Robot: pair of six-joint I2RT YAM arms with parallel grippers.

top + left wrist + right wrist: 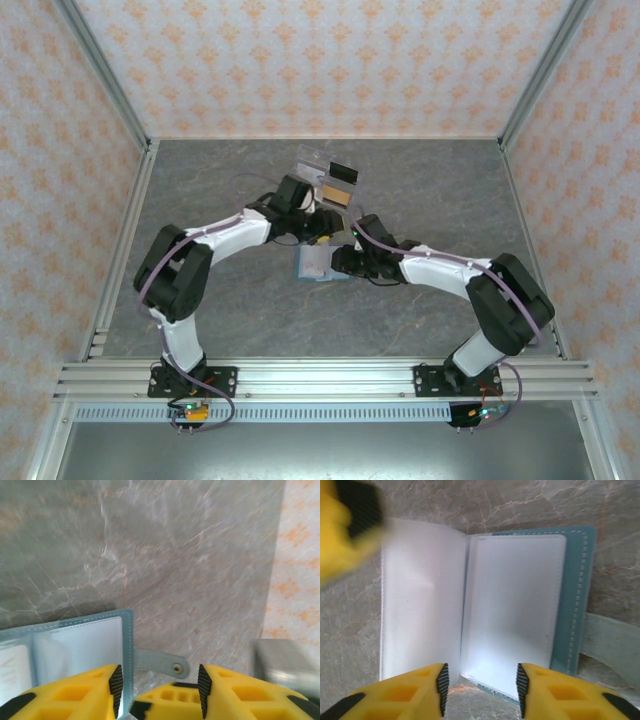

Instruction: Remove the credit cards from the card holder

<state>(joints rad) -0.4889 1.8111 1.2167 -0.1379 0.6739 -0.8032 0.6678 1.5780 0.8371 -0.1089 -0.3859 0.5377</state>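
Observation:
The card holder [316, 266] lies open on the table between my two grippers, its teal cover [572, 595] under clear, empty-looking sleeves [515, 610]. Its strap with a snap [161, 662] sticks out to the side. My right gripper [480, 687] hovers open just off the holder's near edge, nothing between its fingers. My left gripper [160, 690] is open above the strap, with the holder's corner [125, 630] by its left finger. Two credit cards, one black [343, 172] and one tan [335, 192], lie behind the holder.
A clear plastic piece [308, 165] rests beside the cards at the back. A blurred grey object [285, 660] shows at the right of the left wrist view. Patterned walls [320, 60] and metal rails [120, 240] enclose the grey stone table [230, 330].

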